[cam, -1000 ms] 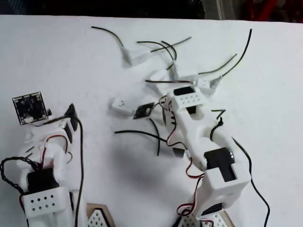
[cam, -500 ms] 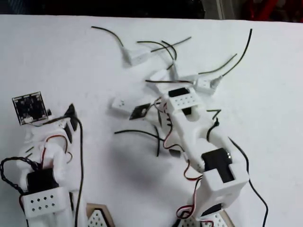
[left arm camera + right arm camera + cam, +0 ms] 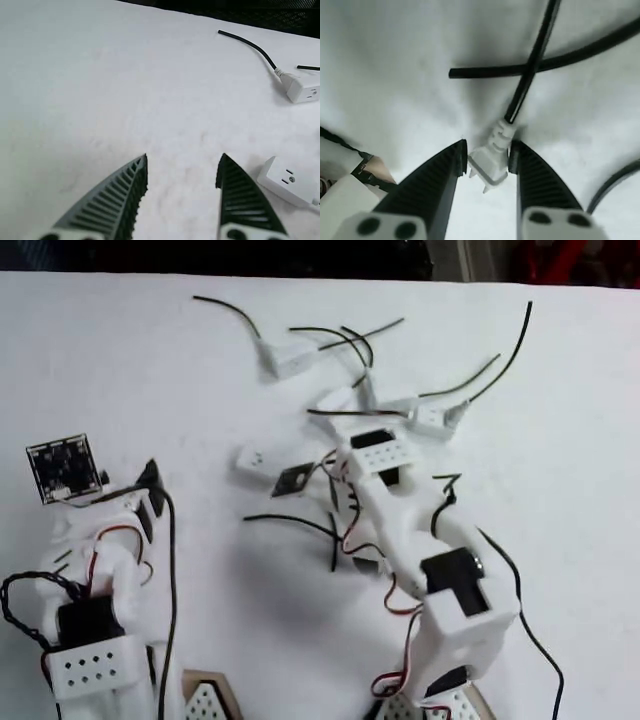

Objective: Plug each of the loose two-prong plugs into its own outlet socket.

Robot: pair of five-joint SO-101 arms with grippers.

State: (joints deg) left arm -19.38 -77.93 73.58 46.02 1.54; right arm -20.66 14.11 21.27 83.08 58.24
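My right gripper (image 3: 487, 147) is shut on a white two-prong plug (image 3: 489, 161). The plug's prongs point back toward the wrist, and its black cable (image 3: 527, 75) runs away across a second black cable. In the high view the right arm (image 3: 400, 525) bends over the middle of the table, among black cables (image 3: 290, 523). White outlet sockets lie nearby: one (image 3: 256, 460) to the arm's left, one (image 3: 287, 360) farther back and more (image 3: 430, 418) behind the arm. My left gripper (image 3: 182, 165) is open and holds nothing, low over bare table at the near left (image 3: 150, 490). Two sockets (image 3: 286, 180) (image 3: 305, 90) lie ahead of it.
A small black circuit board (image 3: 63, 466) sits at the left beside the left arm. Loose black cables (image 3: 500, 355) trail over the back and right of the white table (image 3: 120, 360). A long black wire (image 3: 530, 625) curves past the right arm's base.
The right arm has shifted a little to the left. The left arm has stayed still.
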